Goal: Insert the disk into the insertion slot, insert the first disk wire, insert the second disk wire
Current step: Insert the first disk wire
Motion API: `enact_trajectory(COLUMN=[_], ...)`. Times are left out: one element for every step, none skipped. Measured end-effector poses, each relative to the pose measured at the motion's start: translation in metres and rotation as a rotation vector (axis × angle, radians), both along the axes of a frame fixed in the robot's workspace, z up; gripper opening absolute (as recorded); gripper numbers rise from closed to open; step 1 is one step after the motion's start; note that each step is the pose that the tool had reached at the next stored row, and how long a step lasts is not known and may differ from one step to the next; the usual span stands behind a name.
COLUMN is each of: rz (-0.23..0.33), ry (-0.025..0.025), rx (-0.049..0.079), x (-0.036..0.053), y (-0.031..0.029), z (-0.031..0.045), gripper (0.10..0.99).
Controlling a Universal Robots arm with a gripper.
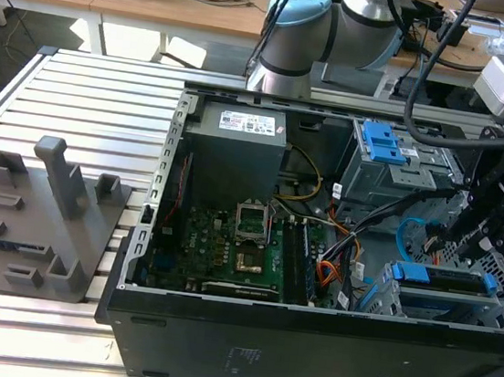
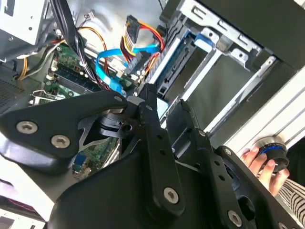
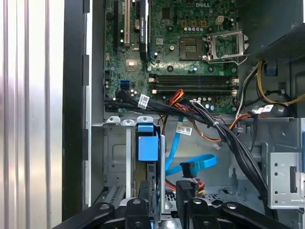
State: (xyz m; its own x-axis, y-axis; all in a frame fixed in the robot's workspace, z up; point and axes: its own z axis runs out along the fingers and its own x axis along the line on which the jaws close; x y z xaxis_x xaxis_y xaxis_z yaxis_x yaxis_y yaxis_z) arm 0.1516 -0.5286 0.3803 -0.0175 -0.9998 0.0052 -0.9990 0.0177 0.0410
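Computer case (image 1: 305, 351): it lies open on its side on the slatted bench (image 1: 88, 104), so the inside can be reached from above.
Disk (image 1: 439, 278): it stands on edge in its blue carrier, down in the slot at the near corner on the exterior view's right. I judge that step done.
Slot (image 3: 116, 160): the light grey metal cage is about as wide as the disk and holds it upright.
Pincer (image 2: 162, 102): it hangs low inside the case, just beside the disk and among the cables. It is about half open.
Light-blue cable (image 3: 202, 161): it loops next to the disk with its dark plug (image 3: 187, 169) close to the pincer. Whether the plug is seated is unclear.
Red-orange wires (image 2: 155, 38): the bundle arches over the board and its plug looks apart from the disk, so probably unconnected.
Hand (image 2: 259, 160): a person's hand rests on a blue-ringed knob (image 2: 272, 145) outside the case wall. Its purpose is not evident.
Circuit board (image 1: 227, 241): it lies flat on the case floor, farther in.
Arm (image 1: 299, 29): its pale blue joints rise behind the case and reach over it.
Grey fixture (image 1: 37, 217): it sits on the bench at the exterior view's left, well apart.
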Motion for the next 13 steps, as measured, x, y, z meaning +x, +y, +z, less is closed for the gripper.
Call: enact_trajectory(rz=[0.0,0.0,0.0,0.0,0.0,0.0,0.0,0.0,0.0,0.0,0.0,0.0,0.0], ry=[0.0,0.0,0.0,0.0,0.0,0.0001,0.0002,0.0002,0.0002,0.0002,0.0002,0.0002,0.0002], rx=[0.0,0.0,-0.001,-0.001,-0.001,-0.001,-0.001,-0.001,-0.001,-0.001,-0.001,-0.001,-0.001], x=[0.0014,0.0035,0.0048,0.0059,0.0072,0.0082,0.0092,0.0096,0.0098,0.0099,0.0101,0.0103,0.0104], y=[0.002,0.0049,0.0066,0.0078,0.0088,0.0094,0.0098,0.01,0.01,0.01,0.0101,0.01,0.0101], z=[0.0,-0.0001,0.0,-0.0001,-0.0002,-0.0004,-0.0007,-0.001,-0.0014,-0.0019,-0.0023,-0.0033,-0.0044], gripper=[0.361,0.361,0.361,0.361,0.361,0.361,0.361,0.361,0.361,0.361,0.361,0.361,0.361])
